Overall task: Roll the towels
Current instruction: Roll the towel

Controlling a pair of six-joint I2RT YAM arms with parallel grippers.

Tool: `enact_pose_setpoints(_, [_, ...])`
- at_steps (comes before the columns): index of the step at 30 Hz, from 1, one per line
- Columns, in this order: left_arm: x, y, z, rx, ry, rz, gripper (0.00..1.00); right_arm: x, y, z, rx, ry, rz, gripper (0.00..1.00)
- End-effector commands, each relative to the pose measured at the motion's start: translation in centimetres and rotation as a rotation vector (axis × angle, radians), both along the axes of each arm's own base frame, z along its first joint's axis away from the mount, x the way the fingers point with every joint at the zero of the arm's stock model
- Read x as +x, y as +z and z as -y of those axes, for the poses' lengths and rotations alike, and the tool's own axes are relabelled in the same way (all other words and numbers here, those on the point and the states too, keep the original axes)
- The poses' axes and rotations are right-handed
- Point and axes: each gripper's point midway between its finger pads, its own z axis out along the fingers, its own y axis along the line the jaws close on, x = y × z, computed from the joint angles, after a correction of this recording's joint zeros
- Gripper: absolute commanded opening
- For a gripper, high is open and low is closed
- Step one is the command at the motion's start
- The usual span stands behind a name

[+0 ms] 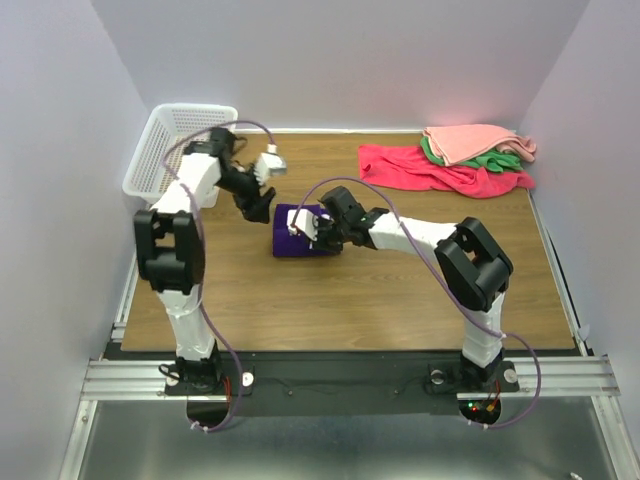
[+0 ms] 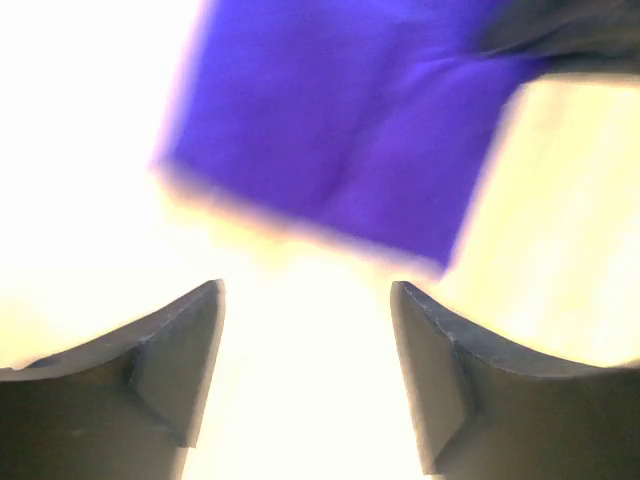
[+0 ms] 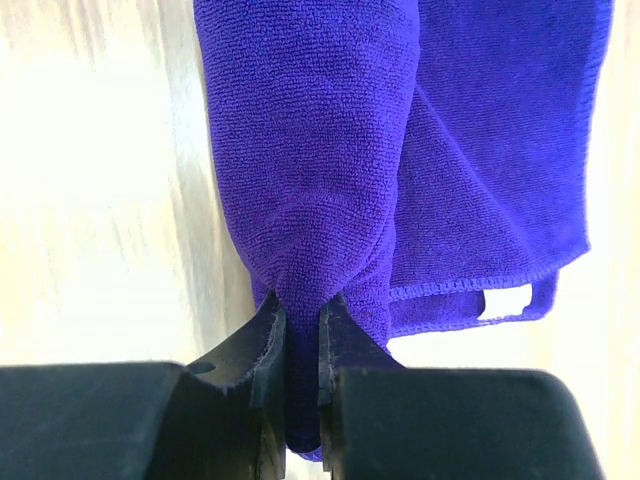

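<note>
A white basket (image 1: pixel 180 150) stands at the far left of the wooden surface (image 1: pixel 350 310). Just right of it, the left fingers (image 2: pixel 170 360) hang spread wide and empty beside the purple towel (image 1: pixel 295 238), which lies folded mid-surface, apparently left to the other arm. The right fingers (image 3: pixel 265 340) pinch narrowly on a thick bunched fold of it, likely to drive the roll. Red, pink and green towels (image 1: pixel 450 160) wait heaped in the far right corner, well apart; nothing blocks the way.

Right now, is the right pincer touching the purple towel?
Touching. The right wrist view shows the right pincer shut on a fold of the purple towel, the cloth pinched between its fingers.
</note>
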Motion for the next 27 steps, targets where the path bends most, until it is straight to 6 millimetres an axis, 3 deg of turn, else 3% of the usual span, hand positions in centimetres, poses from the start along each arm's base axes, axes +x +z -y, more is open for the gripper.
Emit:
enact_pose_setpoints(1, [3.8,8.2,-5.0,-0.009,0.202,0.29,0.98,-2.7,-0.4,2.7,-0.051,-0.049,-0.2,0.01])
enact_pose_setpoints(2, [4.9,9.4,-6.7,-0.017,0.257,0.348,0.98,-2.6,-0.2,2.9,-0.04,-0.059,-0.222,0.01])
enact_pose_setpoints(3, [4.9,11.5,-7.4,-0.034,0.289,0.413,0.99,-2.8,-0.1,2.9,-0.031,-0.076,-0.253,0.01])
enact_pose_setpoints(5, [5.5,13.7,-9.4,-0.114,0.399,0.472,0.99,-2.9,0.3,3.4,-0.012,-0.092,-0.329,0.01])
enact_pose_setpoints(7, [5.6,18.0,-10.5,-0.189,0.473,0.595,0.99,-3.2,0.5,4.2,-0.001,-0.127,-0.416,0.01])
enact_pose_setpoints(8, [5.0,17.8,-10.7,-0.223,0.508,0.588,0.99,-3.2,1.3,3.6,0.033,-0.11,-0.452,0.01])
enact_pose_setpoints(9, [4.3,19.8,-11.2,-0.243,0.538,0.646,0.99,-3.8,0.9,3.9,0.025,-0.121,-0.517,0.01])
enact_pose_setpoints(11, [2.9,20.7,-10.4,-0.268,0.501,0.686,0.99,-3.5,2.0,3.5,0.082,-0.116,-0.603,0.01])
enact_pose_setpoints(13, [1.8,20.1,-9.8,-0.255,0.456,0.684,0.99,-4.2,1.4,3.7,0.085,-0.117,-0.721,0.01])
enact_pose_setpoints(15, [-0.2,18.1,-8.7,-0.173,0.328,0.672,0.99,-4.3,2.1,3.3,0.128,-0.103,-0.798,0.02])
enact_pose_setpoints(16, [-1.1,17.2,-6.8,-0.154,0.275,0.651,0.99,-4.8,1.7,3.4,0.122,-0.109,-0.843,0.03])
enact_pose_setpoints(17, [-1.8,14.8,-6.7,-0.089,0.259,0.638,0.99,-5.1,1.9,3.2,0.139,-0.099,-0.877,0.04])
enact_pose_setpoints(18, [-2.9,15.0,-6.1,-0.072,0.229,0.678,0.99,-5.3,1.9,3.1,0.145,-0.11,-0.913,0.04])
enact_pose_setpoints(19, [-3.7,14.1,-4.9,-0.058,0.189,0.691,0.99,-5.5,2.0,2.9,0.159,-0.107,-0.939,0.04])
enact_pose_setpoints(20, [-5.1,11.6,-2.5,-0.05,0.113,0.696,0.99,-5.5,1.5,3.1,0.165,-0.119,-0.979,0.04])
enact_pose_setpoints(21, [-6.1,11.8,-2.0,-0.011,0.084,0.774,0.99,-5.9,1.5,3.1,0.171,-0.114,-1.016,0.05])
enact_pose_setpoints(22, [-7.0,9.6,-1.2,-0.003,0.053,0.795,0.99,-6.0,1.3,3.1,0.168,-0.114,-1.028,0.06])
enact_pose_setpoints(23, [-8.1,8.8,0.7,0.013,-0.009,0.824,0.99,-6.1,0.8,3.1,0.167,-0.113,-1.051,0.06])
enact_pose_setpoints(24, [-9.1,8.5,1.5,0.018,-0.046,0.86,0.99,-6.3,0.5,3.1,0.163,-0.111,-1.064,0.06])
enact_pose_setpoints(25, [-9.6,6.7,1.7,0.061,-0.07,0.869,0.97,-6.3,0.5,3.1,0.163,-0.108,-1.078,0.06])
enact_pose_setpoints(26, [-11.0,6.1,3.8,0.045,-0.142,0.874,0.95,-6.6,0.1,3.1,0.163,-0.102,-1.11,0.06])
enact_pose_setpoints(27, [-11.4,5.5,4.4,0.046,-0.166,0.874,0.93,-6.6,0.0,3.0,0.161,-0.098,-1.117,0.06])
